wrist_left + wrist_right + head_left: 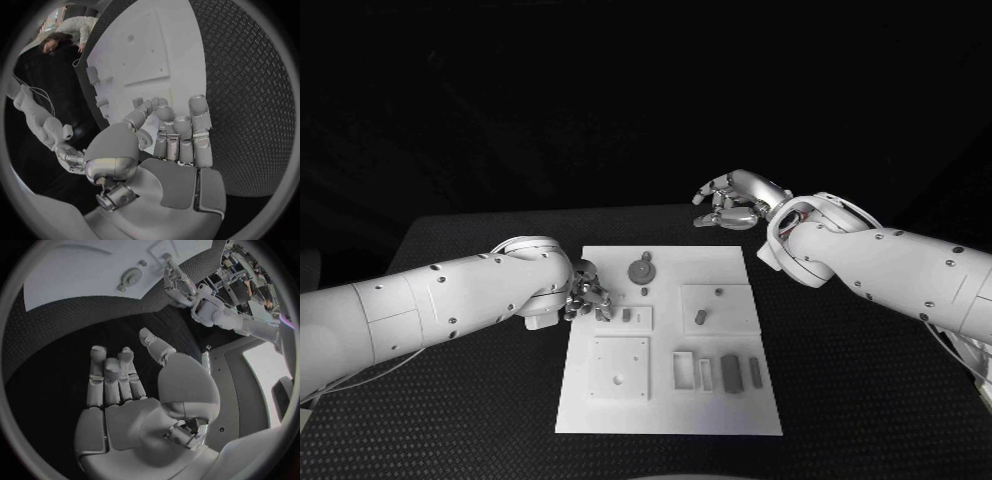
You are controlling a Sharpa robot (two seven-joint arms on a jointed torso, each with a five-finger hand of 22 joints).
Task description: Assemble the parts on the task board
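Left hand (586, 298) sat at task board (668, 420) left edge, fingers over its upper-left area, blocking approach there. Right hand (733, 201) hovered beyond far edge, off board, holding nothing. Round part (642, 269) stood up near far edge; small parts (728, 372) crowded near-right. Square plate (620, 367) lay low. Black table (848, 400) right of board open

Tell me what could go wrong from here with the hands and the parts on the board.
1. The left hand hovers at the task board's left edge, fingers close to a small part; a slight drift could knock that part or shift the board.
2. The right hand hangs open beyond the board's far edge, over bare table; its reach inward would pass near the round part and might bump it.
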